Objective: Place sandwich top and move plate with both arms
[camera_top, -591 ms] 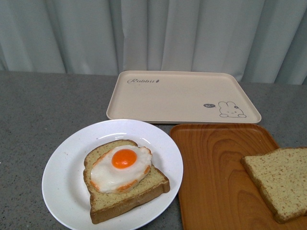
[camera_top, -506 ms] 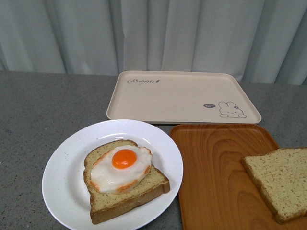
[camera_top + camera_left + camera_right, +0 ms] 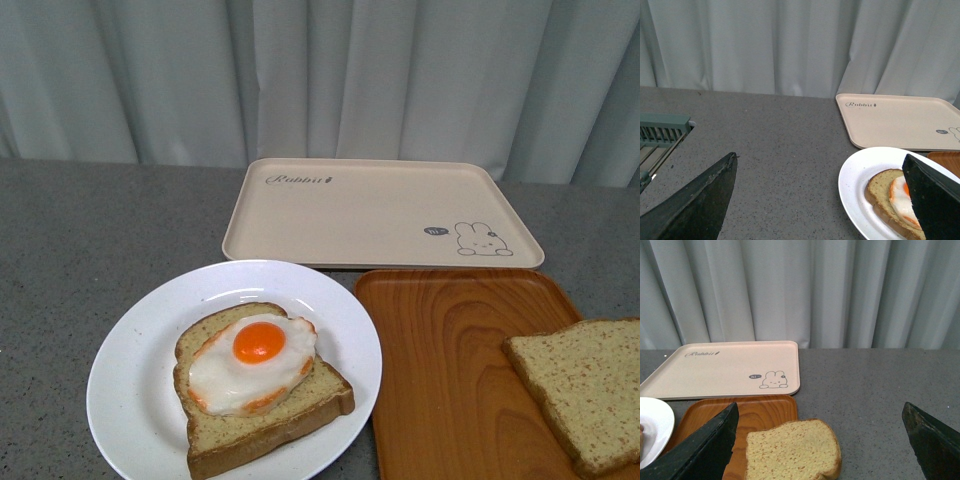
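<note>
The sandwich top is a plain tan bread slice lying on the orange-brown wooden tray at the front right. Left of it, the white plate carries another slice topped with a fried egg. Neither arm shows in the front view. In the right wrist view the sandwich top lies between the wide-apart fingers of my open right gripper. In the left wrist view my open left gripper hovers over bare table, and one finger overlaps the plate and egg slice.
A beige rabbit tray lies behind the plate and the wooden tray. Grey curtains close off the back of the grey speckled table. In the left wrist view a green slatted rack sits at the table's edge.
The whole scene has slid slightly downward in the front view, as though the camera tilted up. No object has moved relative to the others.
</note>
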